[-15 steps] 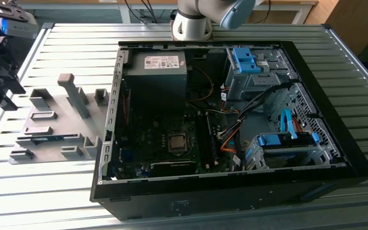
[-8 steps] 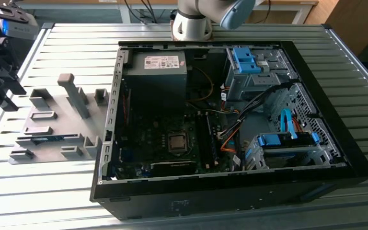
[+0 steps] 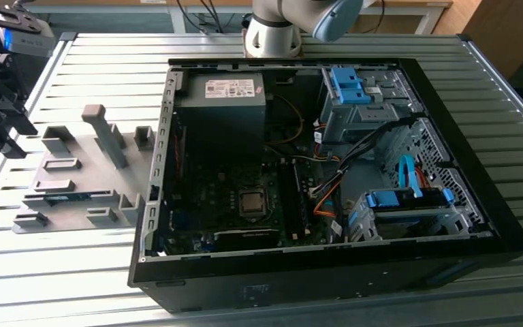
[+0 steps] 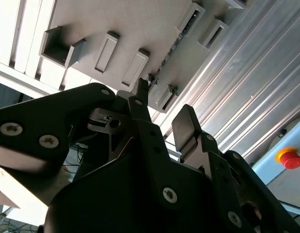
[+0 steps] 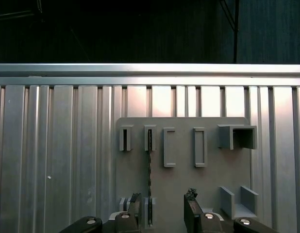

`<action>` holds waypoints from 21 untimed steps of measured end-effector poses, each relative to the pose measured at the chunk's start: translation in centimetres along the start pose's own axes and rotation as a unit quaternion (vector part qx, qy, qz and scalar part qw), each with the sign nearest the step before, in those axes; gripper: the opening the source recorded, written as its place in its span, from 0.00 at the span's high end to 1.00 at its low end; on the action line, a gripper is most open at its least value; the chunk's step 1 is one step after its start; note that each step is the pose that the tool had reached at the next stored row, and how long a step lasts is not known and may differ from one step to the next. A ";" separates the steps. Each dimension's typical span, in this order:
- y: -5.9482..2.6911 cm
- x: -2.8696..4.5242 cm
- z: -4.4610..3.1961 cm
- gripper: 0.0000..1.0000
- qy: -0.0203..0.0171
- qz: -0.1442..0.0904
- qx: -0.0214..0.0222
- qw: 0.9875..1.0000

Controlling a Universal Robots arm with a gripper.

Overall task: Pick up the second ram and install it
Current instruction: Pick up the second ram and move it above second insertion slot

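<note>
Metal table [image 5: 53, 145]; claw [image 5: 163, 199] part open, empty, clear of second ram [image 5: 150, 170]

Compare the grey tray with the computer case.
The grey tray is light grey; the computer case is black. The tray is a low plate with blocks, holding the second ram on edge; the case is a deep open box with a motherboard. Both lie on the slatted table.

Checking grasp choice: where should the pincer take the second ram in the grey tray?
Probably the free middle span, from straight above: the second ram stands on edge, ends slotted in the grey tray blocks, flat faces exposed between.
</note>
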State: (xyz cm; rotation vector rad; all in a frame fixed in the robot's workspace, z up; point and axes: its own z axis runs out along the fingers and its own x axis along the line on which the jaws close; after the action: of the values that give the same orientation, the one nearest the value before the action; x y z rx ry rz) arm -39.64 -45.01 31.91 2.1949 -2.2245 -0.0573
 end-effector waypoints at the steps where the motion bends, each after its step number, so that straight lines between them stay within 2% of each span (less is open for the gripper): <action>1: 0.00 0.00 0.00 0.53 0.000 0.000 0.000 1.000; 6: 0.01 0.07 0.32 0.53 0.000 0.000 0.000 1.000; 10: 0.03 0.30 1.02 0.53 0.000 0.000 0.001 1.000; 13: 0.09 0.33 1.49 0.53 0.000 0.006 0.003 1.000; 21: 0.12 0.36 2.74 0.53 0.000 0.008 0.003 1.000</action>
State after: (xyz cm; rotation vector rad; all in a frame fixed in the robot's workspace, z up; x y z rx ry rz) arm -39.87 -45.32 29.17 2.1810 -2.2441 -0.0503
